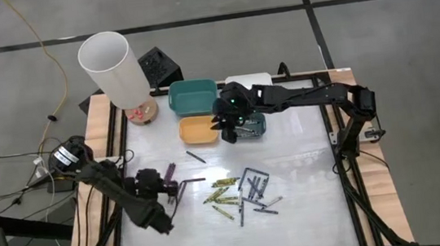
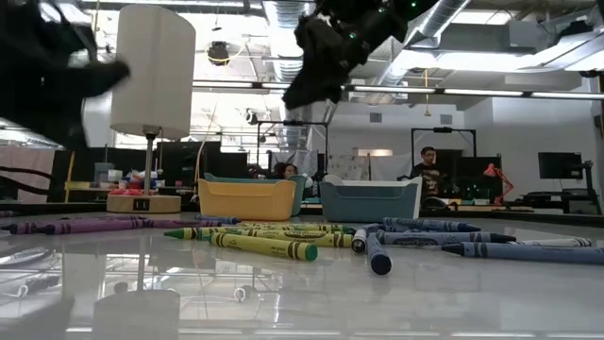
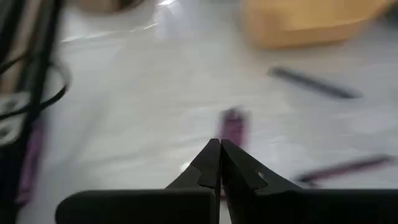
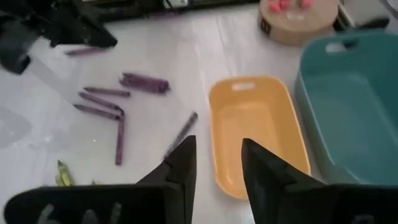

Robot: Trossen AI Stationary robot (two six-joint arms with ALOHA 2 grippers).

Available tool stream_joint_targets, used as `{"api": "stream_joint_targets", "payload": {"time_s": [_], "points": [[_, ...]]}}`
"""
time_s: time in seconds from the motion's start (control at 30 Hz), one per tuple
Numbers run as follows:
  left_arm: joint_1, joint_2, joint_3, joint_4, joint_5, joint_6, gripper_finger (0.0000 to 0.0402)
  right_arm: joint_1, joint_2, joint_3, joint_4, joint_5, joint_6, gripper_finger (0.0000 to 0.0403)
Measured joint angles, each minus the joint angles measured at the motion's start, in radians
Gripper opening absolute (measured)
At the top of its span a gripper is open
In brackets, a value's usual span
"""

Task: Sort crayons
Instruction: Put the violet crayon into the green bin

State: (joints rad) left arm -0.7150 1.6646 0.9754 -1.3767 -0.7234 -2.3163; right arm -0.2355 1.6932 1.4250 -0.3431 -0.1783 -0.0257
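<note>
**Crayons waiting to be sorted**

Best to drop low and straight over one purple crayon (image 3: 232, 124), open up, then pinch its middle. On the left, left gripper (image 1: 171, 192) low by the purple sticks, fingers shut tight, holding nothing. In the middle, crayons (image 1: 240, 193) loose on the table (image 1: 310, 203). On the right, right gripper (image 1: 222, 126) stretched out over the yellow bin (image 1: 198, 131), fingers apart and empty.

left wrist view blurred | purple crayon (image 3: 232, 126) partly hidden behind end effector | teal bin (image 4: 354, 106) cropped, seemingly empty
</note>
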Motion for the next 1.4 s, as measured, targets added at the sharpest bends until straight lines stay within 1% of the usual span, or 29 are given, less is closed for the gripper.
{"api": "stream_joint_targets", "payload": {"time_s": [0.07,0.17,0.23,0.27,0.37,0.5,0.6,0.73,0.83,0.93,1.17,1.3,1.4], "points": [[-0.013,-0.011,0.019,-0.043,-0.006,-0.012,0.0,0.008,0.0,0.0,0.012,0.0,0.004,0.0122],[0.007,-0.011,0.017,-0.088,0.064,-0.018,0.0,0.015,0.0,0.0,0.008,-0.004,0.032,0.0122],[0.03,-0.008,-0.007,-0.089,0.061,-0.008,0.0,0.015,0.0,0.0,-0.004,-0.006,0.047,0.0122],[0.04,-0.005,-0.016,-0.078,0.045,0.021,0.0,0.019,0.0,0.0,-0.01,-0.006,0.052,0.0122],[0.078,-0.005,-0.022,-0.061,-0.003,0.202,0.0,0.022,0.001,0.0,-0.02,-0.005,0.053,0.0122],[0.143,-0.027,-0.035,-0.051,0.004,0.356,0.0,0.027,0.001,0.0,-0.018,-0.007,0.087,0.0122],[0.203,-0.065,-0.086,0.015,0.008,0.42,0.0,0.03,0.001,0.0,-0.019,-0.007,0.113,0.0122],[0.312,-0.124,-0.177,0.15,0.07,0.532,0.0,0.041,0.001,0.0,-0.019,-0.007,0.116,0.0122],[0.408,-0.142,-0.23,0.237,0.163,0.639,0.0,0.048,0.001,0.0,-0.018,-0.007,0.116,0.0122],[0.5,-0.142,-0.259,0.246,0.209,0.725,0.0,0.054,0.001,0.0,-0.019,-0.007,0.124,0.0122],[0.683,-0.142,-0.305,0.254,0.265,0.973,0.0,0.054,0.001,0.0,-0.022,-0.007,0.125,0.0122],[0.772,-0.142,-0.311,0.253,0.355,1.164,0.0,0.055,0.001,0.0,-0.023,-0.006,0.124,0.0122],[0.815,-0.142,-0.311,0.234,0.382,1.187,0.0,0.054,0.001,0.0,-0.024,-0.006,0.124,0.0122]]}}
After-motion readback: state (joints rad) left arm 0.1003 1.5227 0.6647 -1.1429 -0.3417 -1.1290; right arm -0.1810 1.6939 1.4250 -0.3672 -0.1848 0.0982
